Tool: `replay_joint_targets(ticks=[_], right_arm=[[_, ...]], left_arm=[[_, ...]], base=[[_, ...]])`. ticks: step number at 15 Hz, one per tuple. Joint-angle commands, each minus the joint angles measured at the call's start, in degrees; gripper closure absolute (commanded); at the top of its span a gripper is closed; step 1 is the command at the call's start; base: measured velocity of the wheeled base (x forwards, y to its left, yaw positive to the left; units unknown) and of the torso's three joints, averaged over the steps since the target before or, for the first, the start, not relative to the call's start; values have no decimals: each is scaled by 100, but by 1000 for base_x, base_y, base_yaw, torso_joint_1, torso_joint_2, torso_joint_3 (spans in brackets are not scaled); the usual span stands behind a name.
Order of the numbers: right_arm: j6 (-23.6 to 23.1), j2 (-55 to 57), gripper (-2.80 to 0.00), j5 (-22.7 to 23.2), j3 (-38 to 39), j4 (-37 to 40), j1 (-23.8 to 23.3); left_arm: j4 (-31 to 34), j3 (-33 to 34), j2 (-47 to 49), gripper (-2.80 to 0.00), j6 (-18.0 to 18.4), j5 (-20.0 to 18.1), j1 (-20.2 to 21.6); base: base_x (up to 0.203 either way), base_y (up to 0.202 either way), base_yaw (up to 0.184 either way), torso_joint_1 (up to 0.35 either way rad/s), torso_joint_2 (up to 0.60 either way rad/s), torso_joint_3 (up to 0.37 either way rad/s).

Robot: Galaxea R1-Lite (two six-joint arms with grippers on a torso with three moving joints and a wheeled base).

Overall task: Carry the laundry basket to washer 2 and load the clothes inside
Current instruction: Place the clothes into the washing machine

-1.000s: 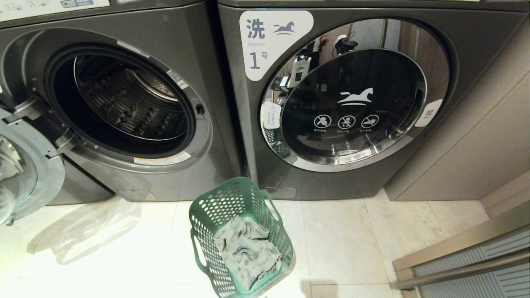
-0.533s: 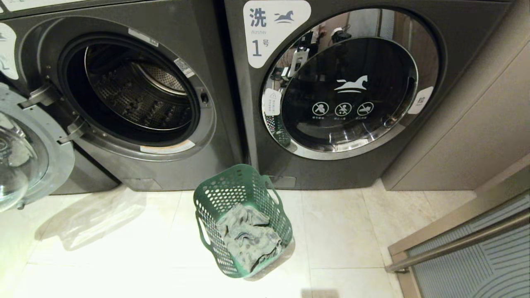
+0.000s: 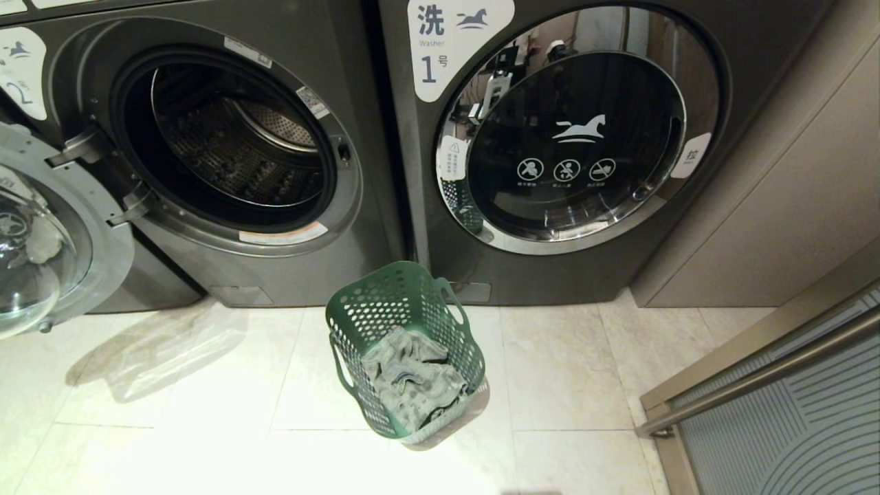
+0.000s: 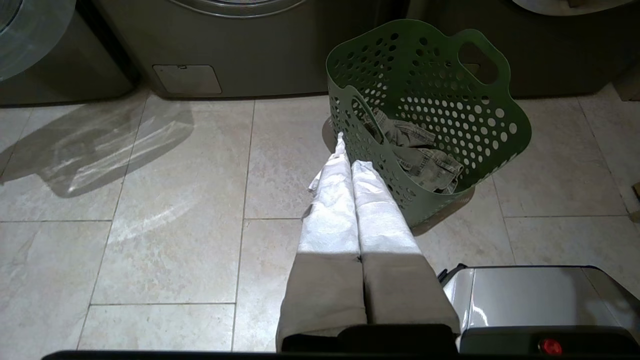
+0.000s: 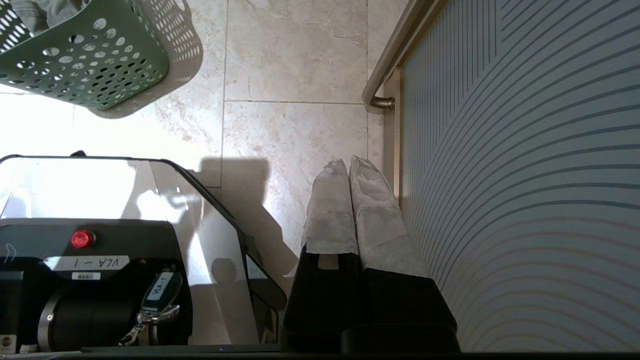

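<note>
You see green perforated plastic laundry basket [image 3: 405, 347] on pale tiled floor [image 3: 206, 412], grey crumpled clothes [image 3: 412, 385] inside, near gap between machines. Far left: grey washer 2 [image 3: 227, 151], round door [image 3: 41, 240] swung open. Far right: washer 1 [image 3: 570, 137], door closed. Left gripper [image 4: 350, 150] pressed closed, empty, beside basket. Right gripper [image 5: 348, 165] closed, empty, by ribbed panel [image 5: 525, 175].

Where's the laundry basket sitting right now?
In the head view the green laundry basket stands on the tile floor, centre frame, before the gap between open washer 2 and closed washer 1.
</note>
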Motion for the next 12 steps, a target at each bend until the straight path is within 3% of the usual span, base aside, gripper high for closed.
replay_joint_targets(ticks=[1, 8, 12], right_arm=[[-6, -3, 0, 3, 0, 5, -1], [-50, -3, 0, 11, 0, 5, -1], [-59, -3, 0, 11, 4, 5, -1]], left_arm=[[-3, 9, -4, 0, 10, -1, 1], [-3, 9, -4, 0, 2, -1, 1], [-3, 9, -4, 0, -34, 8, 1]], base=[[0, 0, 0, 0, 0, 0], [0, 0, 0, 0, 0, 0], [1, 151, -1, 3, 2, 4]])
